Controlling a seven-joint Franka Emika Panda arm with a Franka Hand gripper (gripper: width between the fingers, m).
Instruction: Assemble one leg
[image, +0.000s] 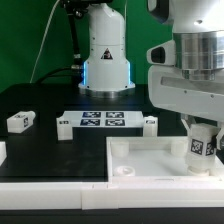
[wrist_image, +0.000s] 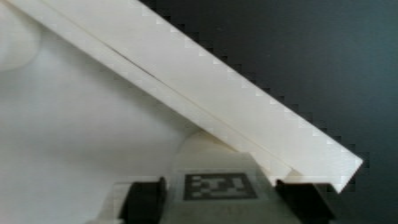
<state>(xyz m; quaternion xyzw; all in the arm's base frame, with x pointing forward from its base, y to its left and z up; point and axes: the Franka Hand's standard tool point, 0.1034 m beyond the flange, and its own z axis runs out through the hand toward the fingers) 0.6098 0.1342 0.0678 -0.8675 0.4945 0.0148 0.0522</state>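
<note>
End effector: the end effector (image: 201, 136) is closed on the leg (image: 199, 147). In the wrist view the two fingers (wrist_image: 146, 200) press its sides, with the tag facing the camera between them.

Leg: it is upright, at about 4 o'clock from the marker board (image: 100, 122) in the exterior view. It is low over the near right corner of the large white panel (image: 150, 165).

Why upright: I think the leg must go straight down into a corner seat, so the grip holds it vertical and by its upper part. The lower end is thus free.

Contact: I cannot tell if the lower end already touches the panel, because the panel's rim hides it.

Panel edge: in the wrist view the raised wall (wrist_image: 214, 95) runs diagonally just beside the leg. This suggests the corner is the target.

Stage: probably the placing or seating of this leg. It does not look finished, as the grip is not released.

Spare part: another tagged block (image: 20, 122) lies on the black desk (image: 50, 95) at about 9 o'clock from the marker board, well apart from the work.

Risk: a small tilt could catch the leg on the wall.
</note>
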